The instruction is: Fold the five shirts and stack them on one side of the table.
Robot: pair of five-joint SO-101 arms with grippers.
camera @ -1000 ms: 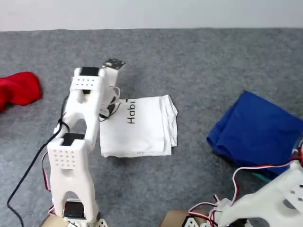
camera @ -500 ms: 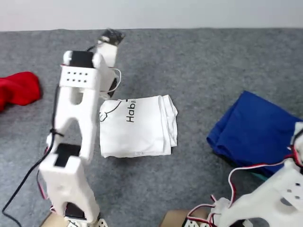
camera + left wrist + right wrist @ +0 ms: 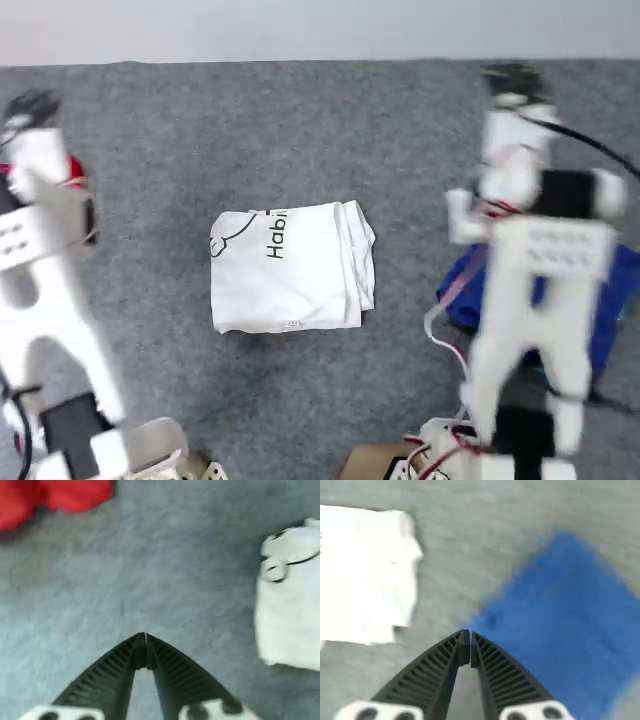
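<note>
Jaw positions relative to the shirts. Your left gripper (image 3: 145, 639) has its two ribbed black jaws pressed together at the tips, with nothing between them. It hangs over the bare grey table cover (image 3: 150, 570). In the left wrist view the crumpled red shirt (image 3: 50, 497) lies well beyond the tips toward one side. The folded white shirt (image 3: 292, 600) lies well apart toward the other side, and neither touches the jaws.

Your right gripper (image 3: 466, 632) also has its jaws closed tip to tip and carries nothing. In the right wrist view its tips appear at the border of the blue shirt (image 3: 565, 615); they hang above the cloth without touching it. The white shirt lies apart from them across a strip of grey cover.

In the high view, the white shirt lies flat in the middle of the table as a folded rectangle, black print uppermost, between the two arms. The left arm (image 3: 50, 290) stands at the left edge and hides most of the red shirt. The right arm (image 3: 530, 290) stands over the blue shirt at the right side.
</note>
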